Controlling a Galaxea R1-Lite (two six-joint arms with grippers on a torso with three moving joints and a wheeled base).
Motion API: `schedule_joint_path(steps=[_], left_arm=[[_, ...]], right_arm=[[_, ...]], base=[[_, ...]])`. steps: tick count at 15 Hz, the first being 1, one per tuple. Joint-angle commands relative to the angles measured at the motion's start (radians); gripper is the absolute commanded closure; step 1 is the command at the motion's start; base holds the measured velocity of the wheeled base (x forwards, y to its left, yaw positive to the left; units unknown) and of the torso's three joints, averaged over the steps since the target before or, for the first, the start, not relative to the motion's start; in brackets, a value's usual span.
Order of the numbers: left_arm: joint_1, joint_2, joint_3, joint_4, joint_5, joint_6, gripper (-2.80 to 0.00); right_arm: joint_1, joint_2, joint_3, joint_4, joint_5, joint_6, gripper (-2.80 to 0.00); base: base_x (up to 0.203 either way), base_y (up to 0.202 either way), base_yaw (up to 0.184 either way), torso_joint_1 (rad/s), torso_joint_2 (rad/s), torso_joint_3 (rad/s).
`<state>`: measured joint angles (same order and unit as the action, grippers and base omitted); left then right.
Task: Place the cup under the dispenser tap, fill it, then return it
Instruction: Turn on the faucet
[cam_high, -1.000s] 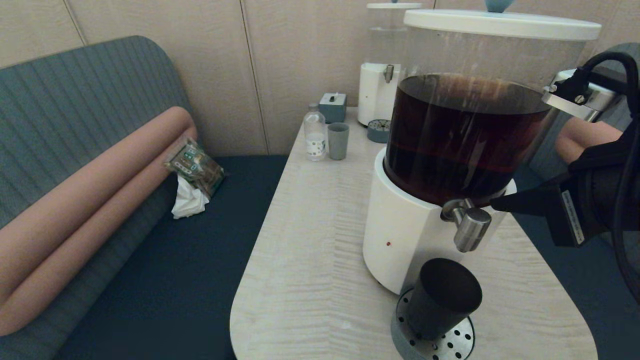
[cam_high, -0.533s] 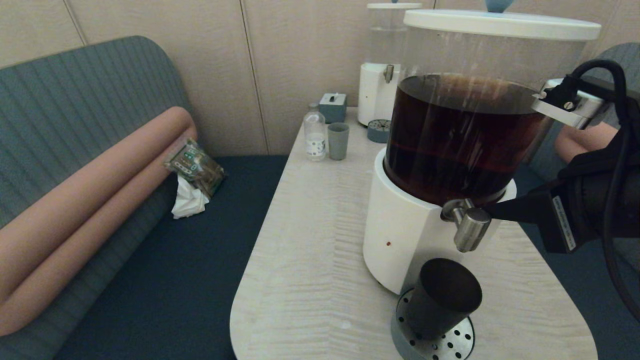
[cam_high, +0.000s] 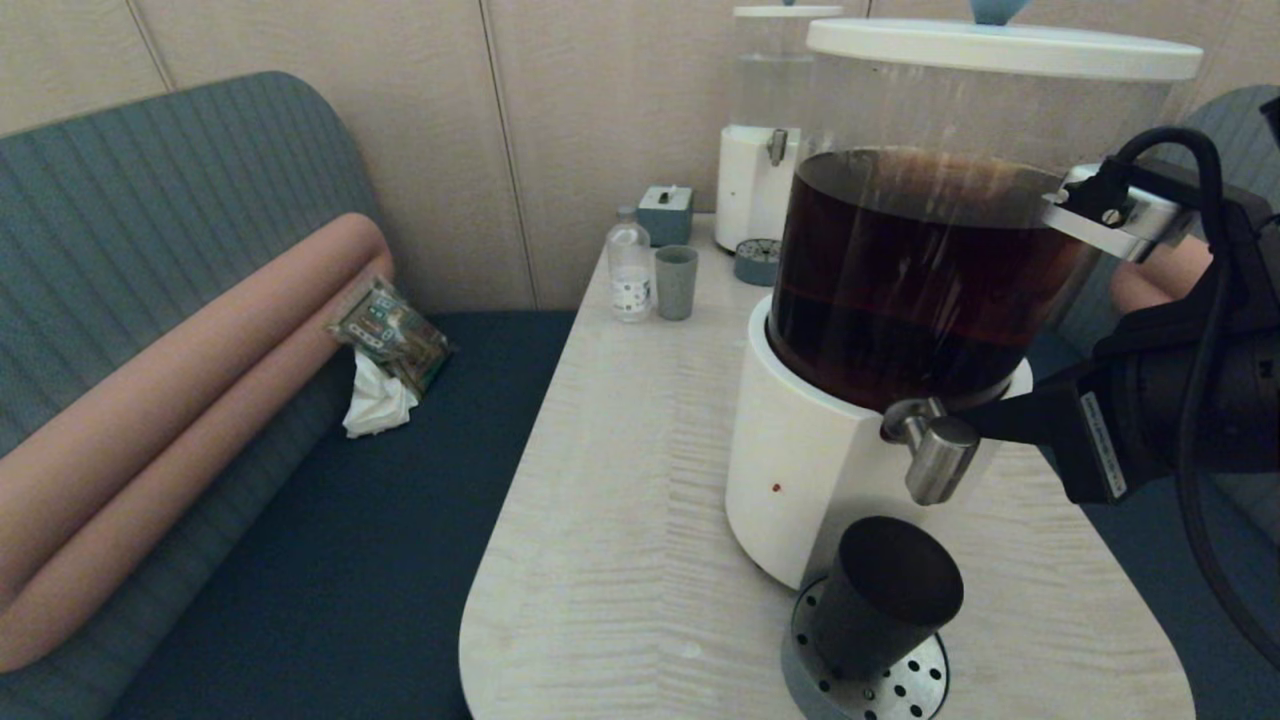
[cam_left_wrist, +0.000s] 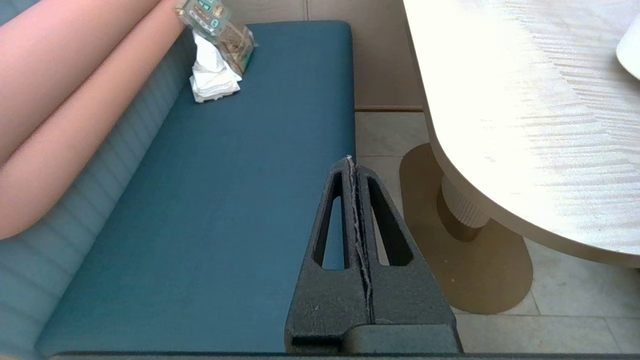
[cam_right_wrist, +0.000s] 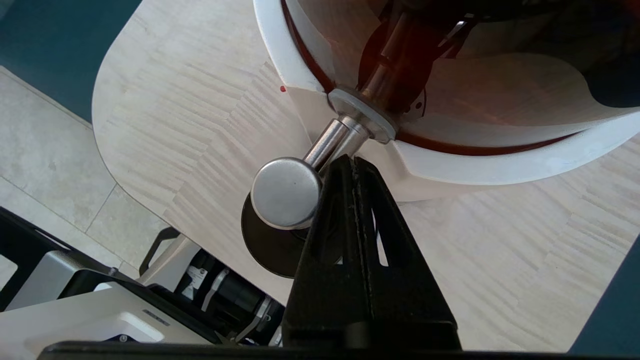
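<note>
Cup under the tap, right hand at the spout.

The cup (cam_high: 884, 610) stands on the round perforated drip tray (cam_high: 925, 686) directly below the tap (cam_high: 938, 458) of the big dispenser (cam_high: 800, 470), whose jar holds dark brown liquid; what the cup holds can't be seen. Right hand (cam_right_wrist: 354, 165), fingers pressed together and empty, touches the tap's side. Left hand (cam_left_wrist: 354, 165), clenched on nothing, hangs over the blue bench (cam_left_wrist: 225, 200), well away from the dispenser.

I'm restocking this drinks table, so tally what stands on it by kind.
Dispensers: 2 (dark liquid, clear liquid)
Cups: 2 (black cup, grey-blue cup)
Drip trays: 2 ()
Bottles: 1
Small boxes: 1
Total: 8
</note>
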<state>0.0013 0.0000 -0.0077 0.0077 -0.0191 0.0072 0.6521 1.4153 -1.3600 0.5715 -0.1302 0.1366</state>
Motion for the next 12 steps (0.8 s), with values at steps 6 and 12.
schedule_joint_path(steps=[6,12], left_arm=[[0.0,0.002,0.0,0.0,-0.001,0.0,0.0],[0.0,0.0,-0.001,0.0,-0.001,0.0,0.0]], right_arm=[[0.001,-0.003,0.009,-0.027,0.025,-0.003,0.0],[0.003,-0.009,0.019,-0.039,0.06,-0.005,0.0]], base=[[0.0,0.0,0.0,0.0,0.0,0.0],[0.0,0.0,0.0,0.0,0.0,0.0]])
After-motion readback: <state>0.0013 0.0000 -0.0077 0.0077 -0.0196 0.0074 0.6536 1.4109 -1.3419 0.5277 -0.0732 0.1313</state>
